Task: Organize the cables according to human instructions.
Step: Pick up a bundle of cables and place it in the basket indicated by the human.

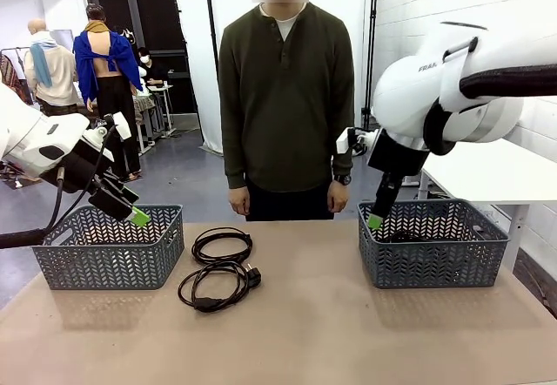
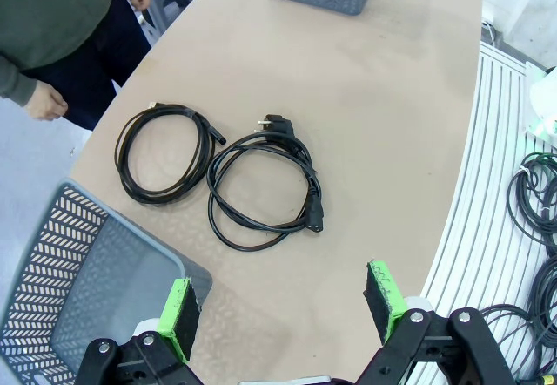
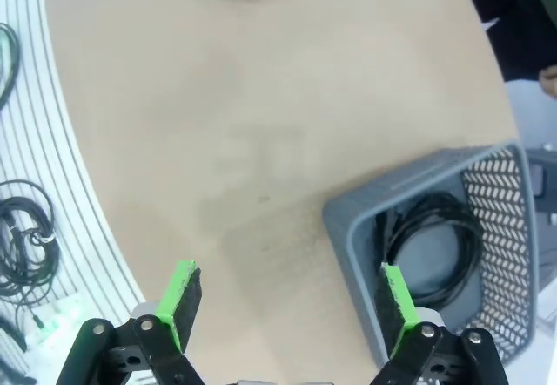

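My left fingers and right fingers: released. Thin black coiled cables lie adjacent; lifting one may drag both.

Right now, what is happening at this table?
Nothing is held. The left hand and right hand are open, one over the left basket, one over the right basket. On the table between them lie a far cable and a near cable; a third cable sits in the right basket. The person stands opposite.
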Available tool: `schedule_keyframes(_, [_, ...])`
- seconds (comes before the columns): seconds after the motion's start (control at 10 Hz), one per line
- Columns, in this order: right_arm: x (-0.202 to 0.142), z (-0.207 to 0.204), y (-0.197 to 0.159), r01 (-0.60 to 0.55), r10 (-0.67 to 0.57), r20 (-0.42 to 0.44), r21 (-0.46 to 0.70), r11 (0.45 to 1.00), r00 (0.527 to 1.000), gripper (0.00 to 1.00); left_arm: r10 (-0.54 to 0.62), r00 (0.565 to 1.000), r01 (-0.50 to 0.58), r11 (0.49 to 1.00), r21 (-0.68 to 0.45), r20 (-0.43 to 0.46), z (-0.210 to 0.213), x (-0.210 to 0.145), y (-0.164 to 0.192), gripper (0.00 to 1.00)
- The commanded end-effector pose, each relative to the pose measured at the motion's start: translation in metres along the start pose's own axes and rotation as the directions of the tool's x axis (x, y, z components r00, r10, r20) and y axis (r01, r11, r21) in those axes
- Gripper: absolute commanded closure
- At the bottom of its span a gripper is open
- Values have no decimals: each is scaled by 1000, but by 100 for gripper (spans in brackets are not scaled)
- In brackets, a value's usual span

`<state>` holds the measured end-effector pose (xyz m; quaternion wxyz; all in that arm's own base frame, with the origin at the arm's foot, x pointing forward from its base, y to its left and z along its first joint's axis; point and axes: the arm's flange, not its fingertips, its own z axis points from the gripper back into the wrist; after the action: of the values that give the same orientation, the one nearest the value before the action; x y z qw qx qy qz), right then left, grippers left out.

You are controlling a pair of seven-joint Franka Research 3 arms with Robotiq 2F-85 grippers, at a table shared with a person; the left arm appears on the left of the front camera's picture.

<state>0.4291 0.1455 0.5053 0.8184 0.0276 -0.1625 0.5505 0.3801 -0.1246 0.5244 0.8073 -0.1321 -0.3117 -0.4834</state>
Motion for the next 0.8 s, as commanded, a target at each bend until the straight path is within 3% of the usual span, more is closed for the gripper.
schedule_keyframes(0.0, [5, -15, 2, -15, 14, 47, 14, 1000, 999, 0, -4, 1000, 4, 1000, -16, 13, -1, -3, 2, 0])
schedule_keyframes(0.7, [11, -14, 6, -25, 25, 1, 16, 1000, 1000, 0, -4, 1000, 4, 1000, -16, 13, -1, -3, 2, 0])
